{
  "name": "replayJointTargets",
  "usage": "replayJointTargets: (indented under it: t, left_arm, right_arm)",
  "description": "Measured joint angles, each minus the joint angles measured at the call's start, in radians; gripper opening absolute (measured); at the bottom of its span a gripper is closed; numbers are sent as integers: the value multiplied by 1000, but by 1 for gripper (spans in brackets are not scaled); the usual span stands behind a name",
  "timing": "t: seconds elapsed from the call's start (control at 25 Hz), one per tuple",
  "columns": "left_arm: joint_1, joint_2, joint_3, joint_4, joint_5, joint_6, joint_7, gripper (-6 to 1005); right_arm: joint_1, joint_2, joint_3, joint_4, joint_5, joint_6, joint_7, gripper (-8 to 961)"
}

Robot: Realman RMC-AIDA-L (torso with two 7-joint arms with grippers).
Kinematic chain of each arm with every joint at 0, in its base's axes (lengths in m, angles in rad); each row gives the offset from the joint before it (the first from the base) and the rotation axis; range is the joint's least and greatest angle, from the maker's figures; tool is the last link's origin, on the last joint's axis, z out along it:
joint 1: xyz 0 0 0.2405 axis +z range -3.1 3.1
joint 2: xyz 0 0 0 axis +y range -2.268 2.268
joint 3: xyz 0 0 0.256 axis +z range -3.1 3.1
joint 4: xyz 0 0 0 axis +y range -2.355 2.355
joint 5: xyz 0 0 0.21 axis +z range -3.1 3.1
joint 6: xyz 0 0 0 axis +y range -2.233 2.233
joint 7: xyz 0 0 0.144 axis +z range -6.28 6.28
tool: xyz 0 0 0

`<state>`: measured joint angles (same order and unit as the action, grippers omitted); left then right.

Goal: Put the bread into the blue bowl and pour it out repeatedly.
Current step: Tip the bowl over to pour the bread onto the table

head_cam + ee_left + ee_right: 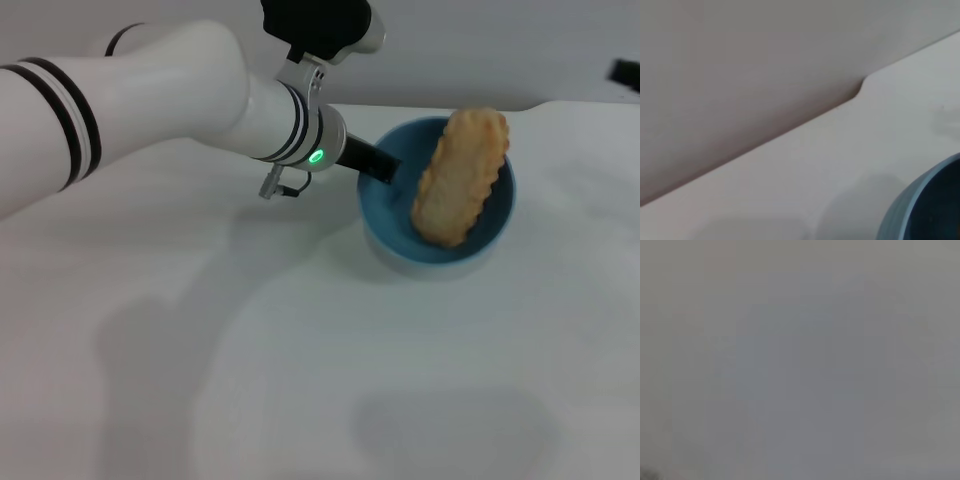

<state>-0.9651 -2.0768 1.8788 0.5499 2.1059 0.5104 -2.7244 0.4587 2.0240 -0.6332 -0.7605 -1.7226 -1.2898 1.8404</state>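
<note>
The blue bowl (440,205) stood near the white tabletop's (300,380) far edge, open surface on its near side. The bread (460,178) leaned inside, one end above the rim. The left gripper (385,167) met the bowl's rim; its fingers were hidden, so its state could not be told. The right wrist view showed only grey.

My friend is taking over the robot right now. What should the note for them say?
Left gripper: at the near-left rim of the round glossy light-blue bowl, seemingly gripping it.
Right arm: out of sight; its wrist view shows only grey.
Long golden-tan toy bread with scalloped edges: inside the bowl, leaning tilted, top end over the far rim.
The bowl's shadow on the white table suggests it is lifted.
Done: bread in bowl.
Left: pour it out, then repeat.
</note>
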Motion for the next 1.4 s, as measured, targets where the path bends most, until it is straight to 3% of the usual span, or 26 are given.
replayJointTargets:
  t: [0.16, 0.28, 0.36, 0.52, 0.72, 0.84, 1.12, 1.4]
  left_arm:
    - [3, 0, 0, 5, 1, -35, -1, -1]
    - [-7, 0, 6, 7, 6, -68, -1, -1]
    - [-14, 0, 35, 14, 6, -120, -1, -1]
    - [-46, -1, 105, 24, 2, -179, -14, -1]
    - [-85, -2, 176, 29, 1, -225, -49, 0]
    - [-93, -2, 186, 38, 1, -255, -49, 0]
    - [-87, -2, 226, 44, 0, -326, -47, -1]
    - [-70, -2, 268, 47, 0, -401, -47, -1]
  right_arm:
    - [-51, 0, 94, -3, -9, -2, -29, 399]
    - [-112, 12, 176, 4, -10, 3, -106, 399]
    - [-162, 22, 252, 65, -7, 6, -257, 399]
    - [-196, 33, 300, 144, -2, 7, -386, 398]
    - [-207, 38, 351, 208, 6, 3, -477, 398]
    - [-207, 39, 382, 313, 103, -6, -638, 398]
    - [-208, 45, 395, 400, 195, -3, -872, 397]
    - [-202, 48, 504, 516, 226, -9, -1043, 396]
